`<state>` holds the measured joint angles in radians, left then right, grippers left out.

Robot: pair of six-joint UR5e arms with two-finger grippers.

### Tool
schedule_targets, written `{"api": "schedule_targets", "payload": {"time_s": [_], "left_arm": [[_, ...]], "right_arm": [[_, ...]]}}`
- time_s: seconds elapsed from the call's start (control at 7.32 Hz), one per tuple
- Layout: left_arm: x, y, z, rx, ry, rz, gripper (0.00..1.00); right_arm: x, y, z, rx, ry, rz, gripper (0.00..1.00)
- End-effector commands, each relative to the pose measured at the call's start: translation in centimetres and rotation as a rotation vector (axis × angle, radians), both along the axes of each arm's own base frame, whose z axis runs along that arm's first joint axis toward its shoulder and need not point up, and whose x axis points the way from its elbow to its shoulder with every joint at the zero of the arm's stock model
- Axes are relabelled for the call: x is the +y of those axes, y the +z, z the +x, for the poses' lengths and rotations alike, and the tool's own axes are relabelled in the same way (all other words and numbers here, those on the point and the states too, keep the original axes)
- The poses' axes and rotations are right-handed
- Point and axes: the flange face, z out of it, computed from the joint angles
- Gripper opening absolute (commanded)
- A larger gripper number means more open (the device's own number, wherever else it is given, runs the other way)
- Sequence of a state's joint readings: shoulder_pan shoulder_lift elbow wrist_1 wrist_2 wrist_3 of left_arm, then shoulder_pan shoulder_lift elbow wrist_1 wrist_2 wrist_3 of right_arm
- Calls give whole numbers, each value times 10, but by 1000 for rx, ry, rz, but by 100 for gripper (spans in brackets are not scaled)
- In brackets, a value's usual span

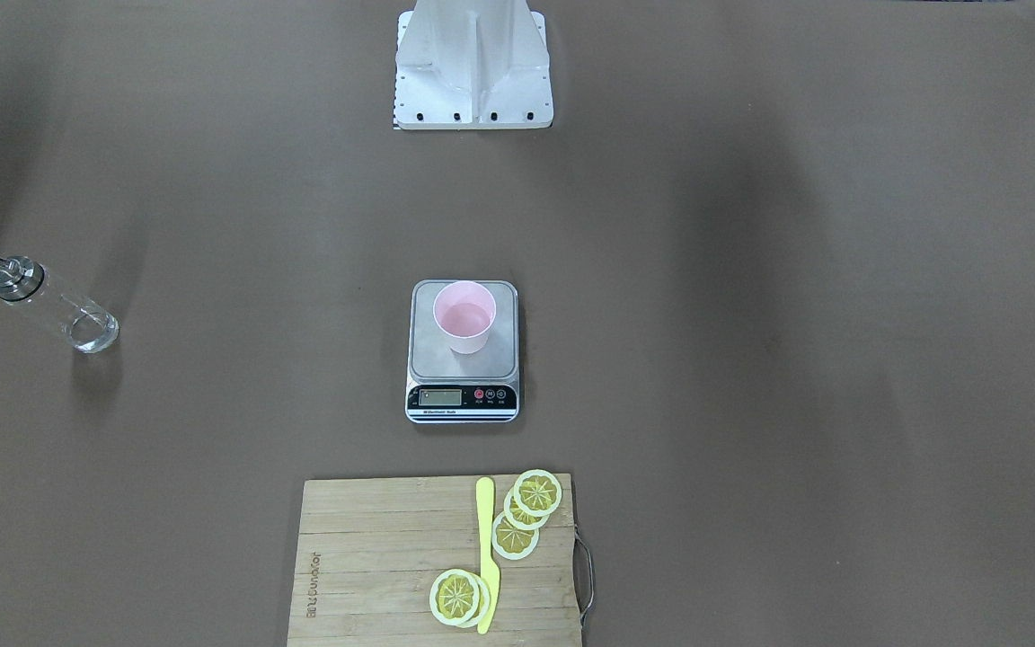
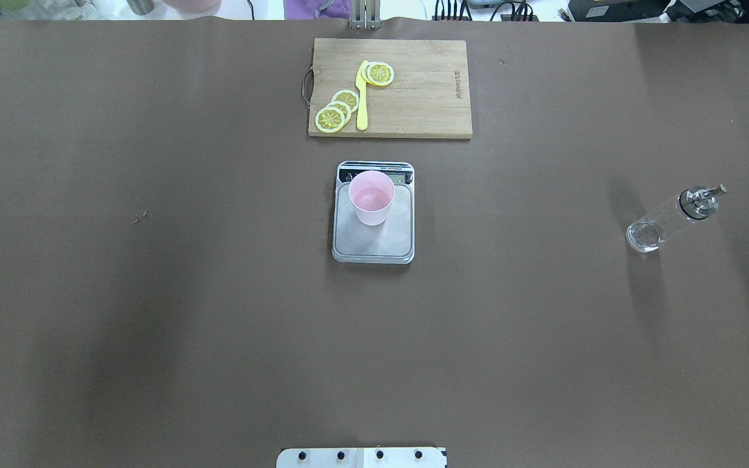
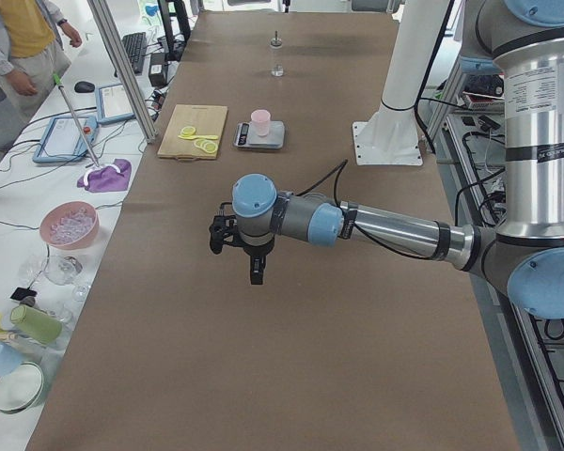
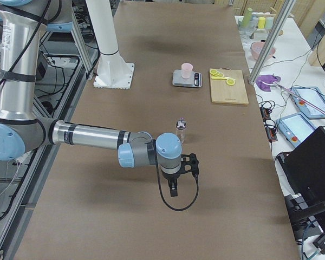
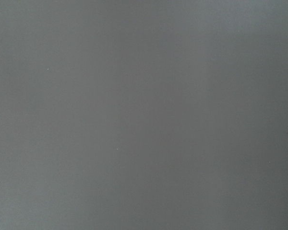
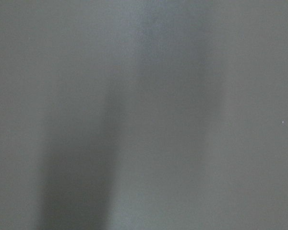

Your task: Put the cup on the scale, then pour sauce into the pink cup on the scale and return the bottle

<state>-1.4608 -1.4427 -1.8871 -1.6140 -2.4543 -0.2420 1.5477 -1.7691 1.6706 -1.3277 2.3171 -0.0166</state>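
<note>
Pouring station, arms held clear. The pink cup [image 1: 464,316] is shown upright at about the middle of the scale's [image 1: 446,367] silver platform, so that its weight is borne centrally and the display strip, turned toward the far edge of the tabletop [image 1: 751,404], is left uncovered. The scale is set at the middle of the tabletop, in line with the robot base [image 1: 473,81], where either arm could reach it. The bottle [image 1: 50,301] is stood upright near the tabletop's right end, well apart from the scale, its metal cap and spout uppermost; nothing is touching it. A cutting board [image 1: 374,548] bearing lemon slices [image 1: 537,492] and a yellow knife [image 1: 486,548] is laid at the far edge, just beyond the scale, and is judged to play no part in the pour. The left gripper [image 3: 254,268] is hung, pointing down, over bare tabletop near the left end. The right gripper [image 4: 174,189] is hung likewise near the right end, close to the bottle but apart from it. Both are seen only from the side, so whether they are parted or closed cannot be told. The cup's placement is judged complete. Whether sauce has been poured cannot be settled, the cup's inside being too pale to read.
</note>
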Motion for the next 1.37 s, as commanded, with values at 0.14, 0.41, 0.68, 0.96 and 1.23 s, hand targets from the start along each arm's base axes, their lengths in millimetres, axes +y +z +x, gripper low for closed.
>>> {"api": "schedule_targets", "payload": {"time_s": [0.14, 0.41, 0.68, 0.96, 1.23], "left_arm": [[-2, -14, -2, -8, -4, 39, 98], [3, -9, -3, -10, -5, 25, 98], [0, -10, -3, -11, -7, 30, 98], [0, 3, -9, -90, -6, 38, 98], [1, 11, -11, -120, 6, 45, 98]], "right_arm": [[38, 8, -1, -20, -2, -37, 100], [53, 4, 17, -14, 45, -35, 100], [66, 8, 20, 6, 9, -3, 100], [60, 12, 4, 45, -88, -7, 100], [52, 11, -11, 59, -132, -6, 100]]}}
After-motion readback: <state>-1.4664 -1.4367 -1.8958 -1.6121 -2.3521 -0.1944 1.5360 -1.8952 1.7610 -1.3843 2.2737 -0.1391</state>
